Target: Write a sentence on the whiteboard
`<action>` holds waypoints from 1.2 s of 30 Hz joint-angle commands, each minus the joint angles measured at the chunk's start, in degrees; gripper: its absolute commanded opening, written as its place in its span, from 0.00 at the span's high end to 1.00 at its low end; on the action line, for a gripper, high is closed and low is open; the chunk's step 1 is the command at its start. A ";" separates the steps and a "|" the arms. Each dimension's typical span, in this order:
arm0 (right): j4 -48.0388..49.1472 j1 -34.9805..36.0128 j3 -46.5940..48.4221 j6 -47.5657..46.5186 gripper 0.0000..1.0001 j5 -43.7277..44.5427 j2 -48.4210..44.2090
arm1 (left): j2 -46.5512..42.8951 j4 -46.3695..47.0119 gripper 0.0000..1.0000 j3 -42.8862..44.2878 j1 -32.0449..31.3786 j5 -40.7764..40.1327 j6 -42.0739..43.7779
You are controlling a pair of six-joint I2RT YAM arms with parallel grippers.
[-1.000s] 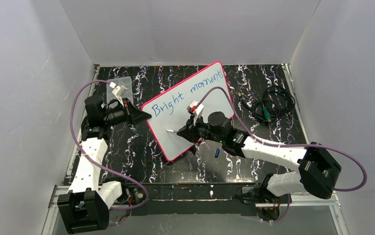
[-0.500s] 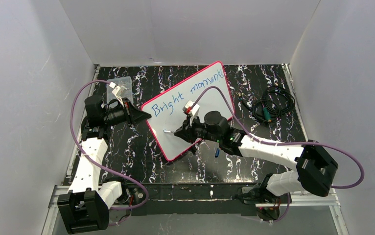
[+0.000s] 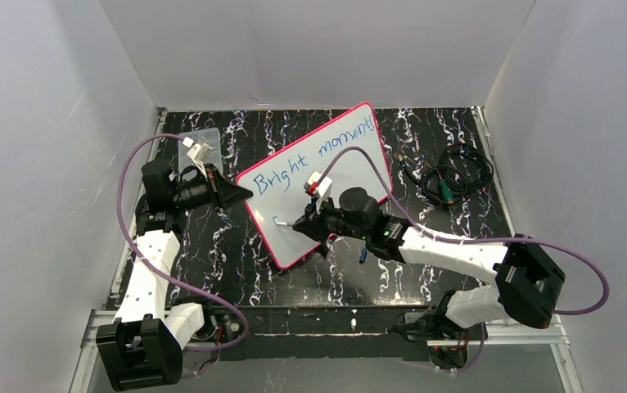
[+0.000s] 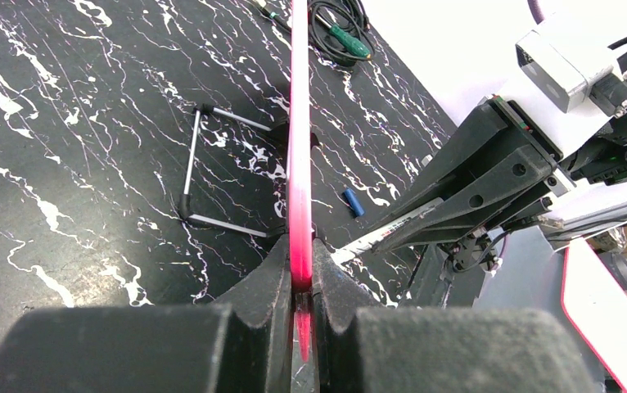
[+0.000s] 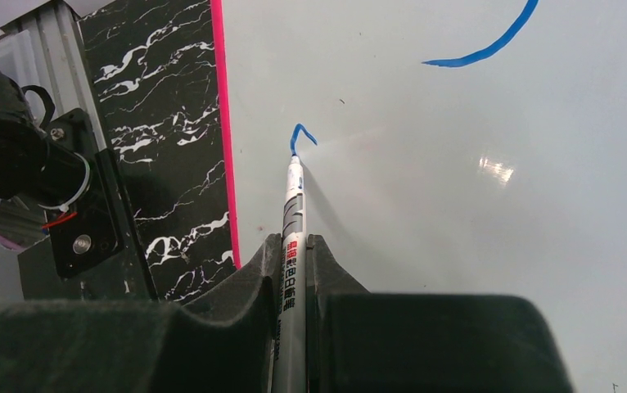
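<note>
The whiteboard (image 3: pixel 290 242), white with a pink-red rim, stands tilted on the black marbled table. Blue script on it reads "Bright moments" (image 3: pixel 277 176) in one slanted line. My left gripper (image 3: pixel 241 194) is shut on the board's left rim (image 4: pixel 299 164), which runs edge-on between the left gripper's (image 4: pixel 300 274) fingers. My right gripper (image 3: pixel 302 223) is shut on a silver marker (image 5: pixel 292 213). In the right wrist view the right gripper (image 5: pixel 293 254) holds the marker tip against the whiteboard (image 5: pixel 457 205), at a short blue hooked stroke (image 5: pixel 300 135) near the rim, below "Bright".
A clear plastic box (image 3: pixel 198 147) sits behind the left gripper. A coil of black cable (image 3: pixel 455 176) lies at the right. A blue marker cap (image 3: pixel 363 255) rests on the table under the right arm. The board's wire stand (image 4: pixel 204 164) props it from behind. White walls enclose three sides.
The right gripper has shifted slightly left with the marker, and a small blue stroke has appeared at its tip under "Bright". The left arm has not moved.
</note>
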 commanded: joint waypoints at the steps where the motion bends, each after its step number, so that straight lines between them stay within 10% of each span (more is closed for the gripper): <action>1: -0.95 0.03 1.05 -1.90 0.99 3.25 -1.06 | -1.67 3.10 1.00 0.22 0.27 2.11 0.41; 36: -0.77 0.16 -0.23 -0.94 0.99 5.20 -2.74 | -1.93 3.10 1.00 0.15 0.24 2.09 0.41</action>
